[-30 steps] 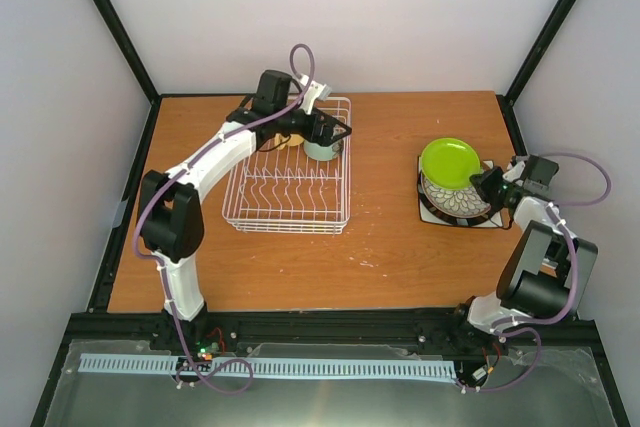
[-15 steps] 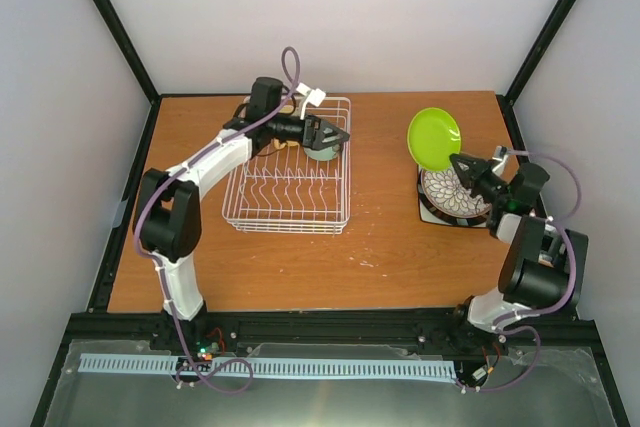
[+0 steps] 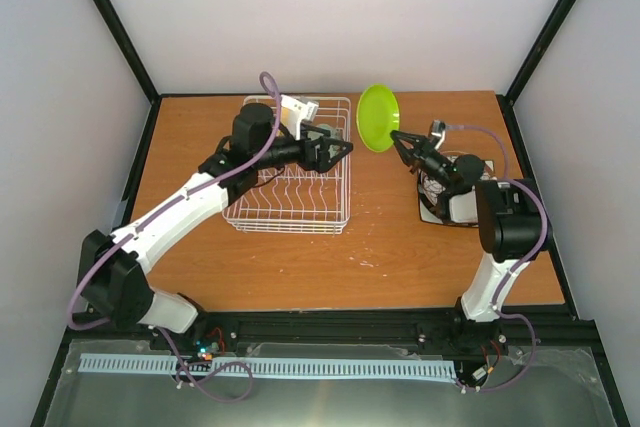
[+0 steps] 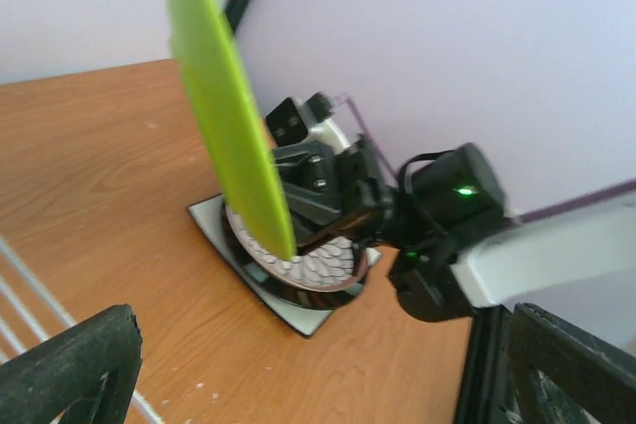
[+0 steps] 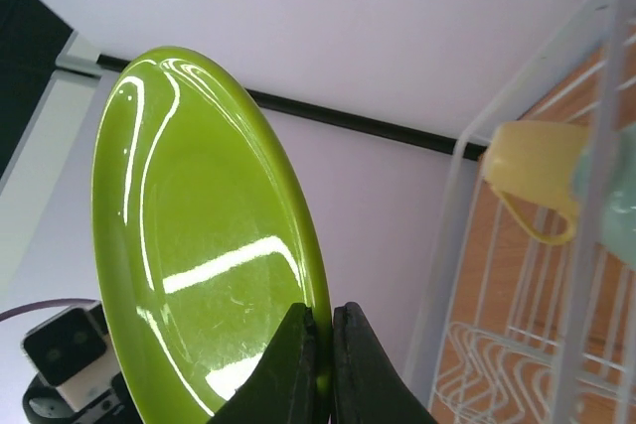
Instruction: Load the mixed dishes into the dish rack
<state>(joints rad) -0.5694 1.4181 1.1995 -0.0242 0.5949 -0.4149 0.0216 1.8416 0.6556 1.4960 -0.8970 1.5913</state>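
In right pincer (image 5: pixel 323 317), lime-green plate (image 5: pixel 189 245) rim

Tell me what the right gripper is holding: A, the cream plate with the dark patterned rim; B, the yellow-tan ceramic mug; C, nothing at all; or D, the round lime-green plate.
D: the right gripper is closed on the rim of the round lime-green plate, holding it on edge in the air beside the white wire dish rack.
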